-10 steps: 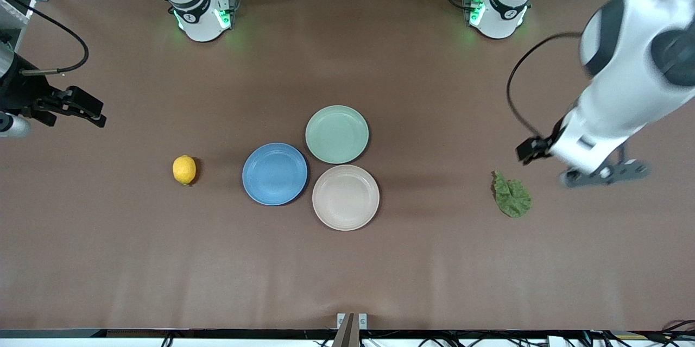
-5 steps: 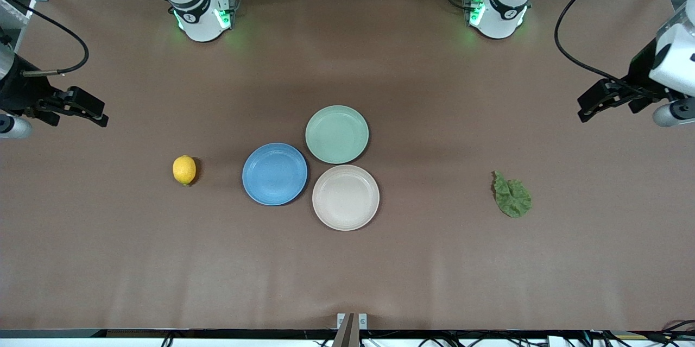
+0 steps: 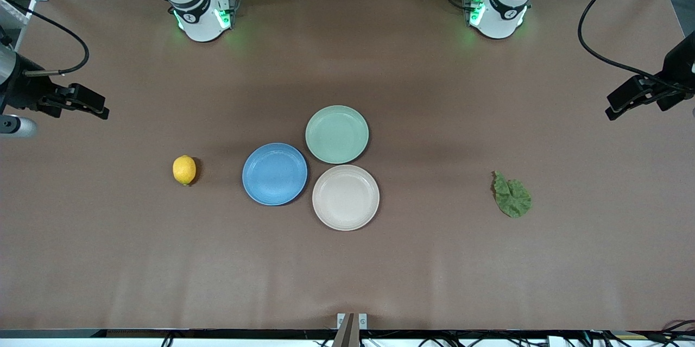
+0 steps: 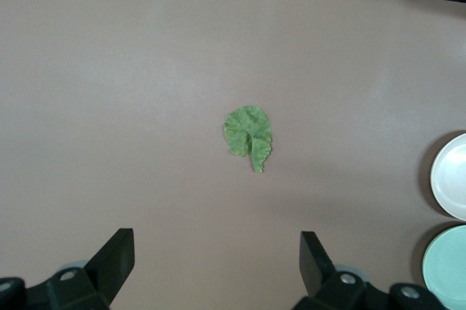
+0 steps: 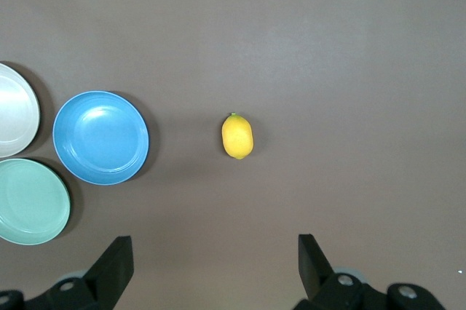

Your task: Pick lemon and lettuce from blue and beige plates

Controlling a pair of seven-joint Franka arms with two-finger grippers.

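All three plates sit bare — lemon (image 3: pixel 184 169) is parked on the table beside the blue plate (image 3: pixel 275 174), lettuce (image 3: pixel 512 195) well apart from the beige plate (image 3: pixel 346 197). Left gripper (image 4: pixel 211 266) and right gripper (image 5: pixel 211 266) are held wide open, empty, high at the table ends. The limp leaf could easily be missed by pinching fingers — the lemon could get rolled.

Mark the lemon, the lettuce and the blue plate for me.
lemon (image 3: pixel 184 169): front view, middle of the fruit.
lettuce (image 3: pixel 512 196): front view, middle of the leaf.
blue plate (image 3: pixel 275 174): front view, bare centre of the plate.

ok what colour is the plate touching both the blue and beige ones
Pale mint green plate, plain, no pattern. It shows best in the front view.
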